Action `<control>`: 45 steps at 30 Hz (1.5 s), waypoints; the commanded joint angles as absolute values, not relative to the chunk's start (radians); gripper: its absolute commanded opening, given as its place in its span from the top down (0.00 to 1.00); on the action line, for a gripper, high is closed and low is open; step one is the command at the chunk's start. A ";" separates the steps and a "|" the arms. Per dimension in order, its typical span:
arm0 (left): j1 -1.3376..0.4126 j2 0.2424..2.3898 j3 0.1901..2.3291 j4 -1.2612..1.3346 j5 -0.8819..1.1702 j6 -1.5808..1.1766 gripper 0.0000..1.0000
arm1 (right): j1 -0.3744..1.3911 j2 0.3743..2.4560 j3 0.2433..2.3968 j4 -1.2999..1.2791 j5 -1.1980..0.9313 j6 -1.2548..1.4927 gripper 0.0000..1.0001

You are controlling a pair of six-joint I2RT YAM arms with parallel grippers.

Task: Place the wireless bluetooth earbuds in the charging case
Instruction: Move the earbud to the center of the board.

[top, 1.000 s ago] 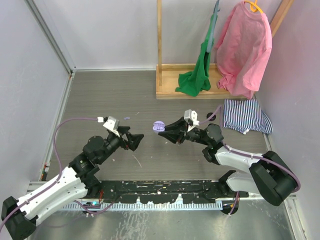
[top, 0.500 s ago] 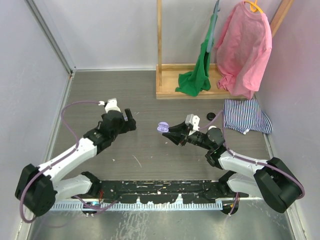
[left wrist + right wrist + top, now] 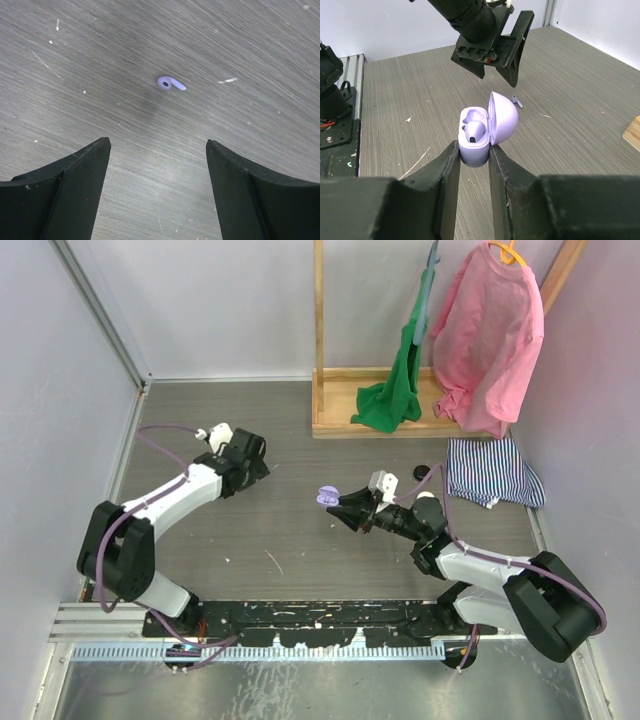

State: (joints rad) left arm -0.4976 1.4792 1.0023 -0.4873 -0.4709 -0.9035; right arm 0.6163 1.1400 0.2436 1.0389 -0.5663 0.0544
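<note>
Step in hand: pickup of loose lilac earbud (image 3: 170,83) lying on bench (image 3: 250,50). Left pincer (image 3: 157,170) hangs above it, wide, nothing between jaws. Right pincer (image 3: 472,162) clamps lilac case (image 3: 481,132), lid up; one earbud looks seated, second slot appears free. Next move, judged: left pincer descends over bud, closes gently on tiny piece, carries to case.
</note>
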 commanded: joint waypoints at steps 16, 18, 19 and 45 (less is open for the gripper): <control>-0.374 1.791 1.261 -0.639 -0.406 -1.149 0.48 | 0.598 1.177 0.246 1.131 -0.572 0.040 0.87; -0.366 1.819 1.279 -0.648 -0.395 -1.157 0.50 | 0.597 1.178 0.244 1.132 -0.573 0.039 0.87; -0.363 1.829 1.284 -0.650 -0.388 -1.160 0.50 | 0.597 1.179 0.245 1.133 -0.573 0.039 0.87; -0.336 1.876 1.254 -0.588 -0.303 -1.061 0.91 | 0.591 1.183 0.246 1.134 -0.590 0.050 0.88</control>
State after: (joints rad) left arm -0.3401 1.9083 1.2869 -0.6189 -0.3424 -1.1275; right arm 0.5934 1.1976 0.2405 1.0687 -0.5812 0.0544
